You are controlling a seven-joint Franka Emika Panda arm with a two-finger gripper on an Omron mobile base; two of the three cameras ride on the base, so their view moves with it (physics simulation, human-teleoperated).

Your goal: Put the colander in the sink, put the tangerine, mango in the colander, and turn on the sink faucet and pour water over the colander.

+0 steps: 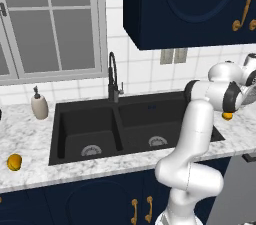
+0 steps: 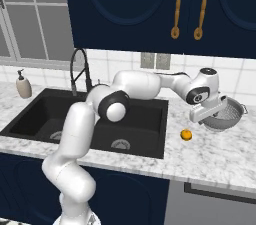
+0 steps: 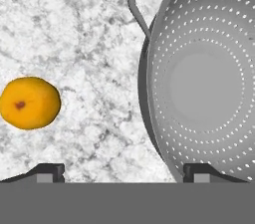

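- The sink (image 1: 100,124) is sunk in the marble surface (image 2: 210,154), both basins bare, so nothing has gone in yet.
- The colander (image 2: 224,114) stands upright on the surface right of the sink, likely the first thing to fetch.
- The hand (image 2: 206,113) hovers over the colander's near rim, fingers spread, holding nothing.
- The tangerine (image 2: 186,135) lies just beside the colander; the mango (image 1: 14,162) lies left of the sink.

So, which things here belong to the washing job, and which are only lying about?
For the job: colander on the counter right of the sink; tangerine beside it; mango on the left counter; sink faucet.

Only lying about: soap dispenser, wall outlet, window, upper cabinets.
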